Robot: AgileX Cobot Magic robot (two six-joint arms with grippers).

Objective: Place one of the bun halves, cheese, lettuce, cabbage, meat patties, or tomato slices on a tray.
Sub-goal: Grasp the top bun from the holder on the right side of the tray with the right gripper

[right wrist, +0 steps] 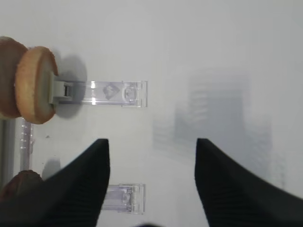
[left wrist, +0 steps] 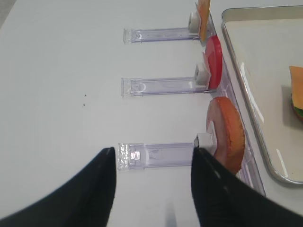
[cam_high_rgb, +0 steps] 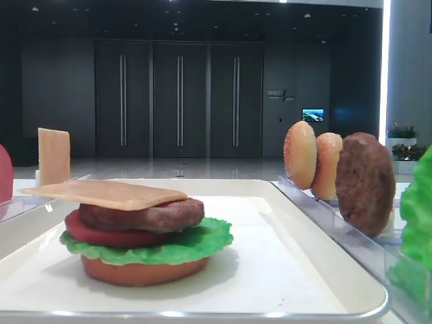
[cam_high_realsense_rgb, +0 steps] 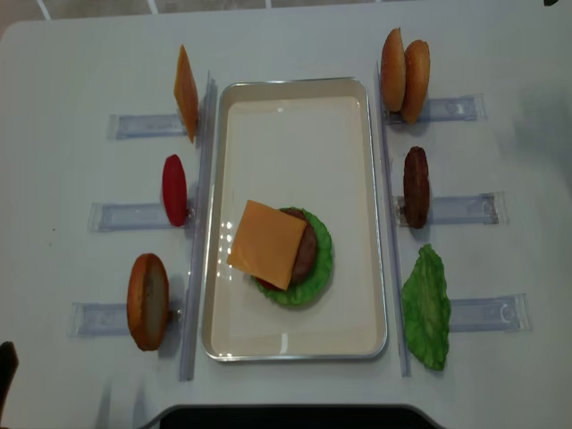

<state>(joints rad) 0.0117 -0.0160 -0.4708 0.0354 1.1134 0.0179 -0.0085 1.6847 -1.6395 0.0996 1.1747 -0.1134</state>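
Pale-orange cheese slice (cam_high_realsense_rgb: 267, 243) laid atop the stack (patty (cam_high_rgb: 145, 216), tomato, lettuce (cam_high_realsense_rgb: 317, 273)) on the white tray (cam_high_realsense_rgb: 295, 116). Right gripper (right wrist: 151, 163) and left gripper (left wrist: 152, 168) both spread, empty, above the table.

On the white tray (cam_high_realsense_rgb: 295, 107), a pale-orange cheese (cam_high_realsense_rgb: 266, 243) square covers a mottled dark-brown patty (cam_high_realsense_rgb: 307, 248) over frilly bright-green lettuce (cam_high_realsense_rgb: 317, 277). Right of the tray stand golden-tan speckled bun halves (cam_high_realsense_rgb: 403, 69); left, a red tomato slice (cam_high_realsense_rgb: 174, 189).
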